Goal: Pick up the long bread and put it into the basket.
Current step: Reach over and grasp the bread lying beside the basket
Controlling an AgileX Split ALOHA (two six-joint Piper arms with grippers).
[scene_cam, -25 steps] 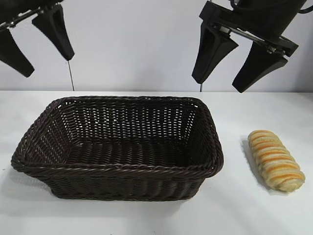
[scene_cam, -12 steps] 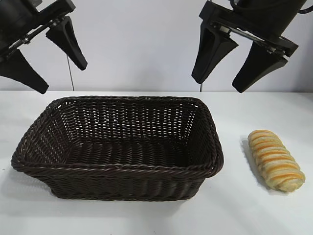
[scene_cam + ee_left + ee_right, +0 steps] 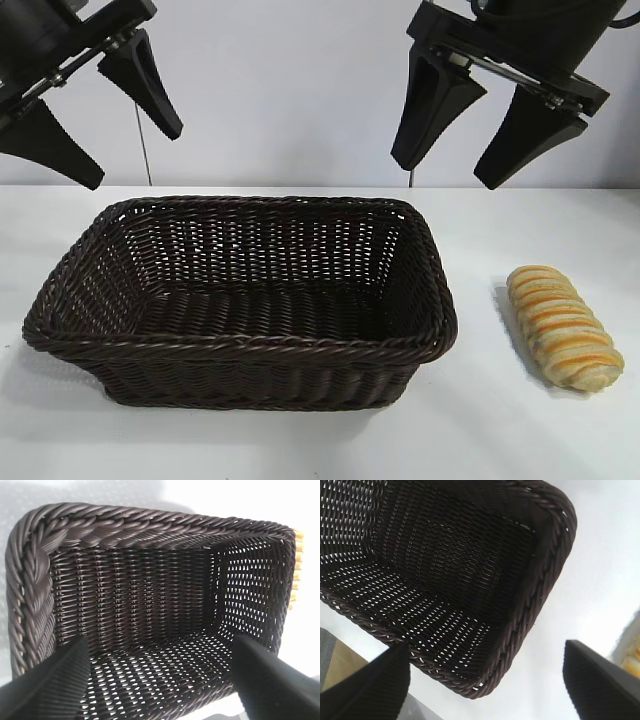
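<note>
Only the left gripper [image 3: 93,118] has shifted, spread; right gripper [image 3: 500,122] spread; long bread [image 3: 564,326] looks soft, so grasp mid-length, crosswise

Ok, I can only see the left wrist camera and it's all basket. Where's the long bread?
Observer: The long bread lies on the table, outside the basket, off its end on the right arm's side and not touching it.
Operator: Is anything holding it?
Observer: No. The right gripper hangs high up near that end of the basket, jaws open and empty.
Operator: And my gripper?
Observer: The left gripper hangs high over the basket's other end, jaws open too.
</note>
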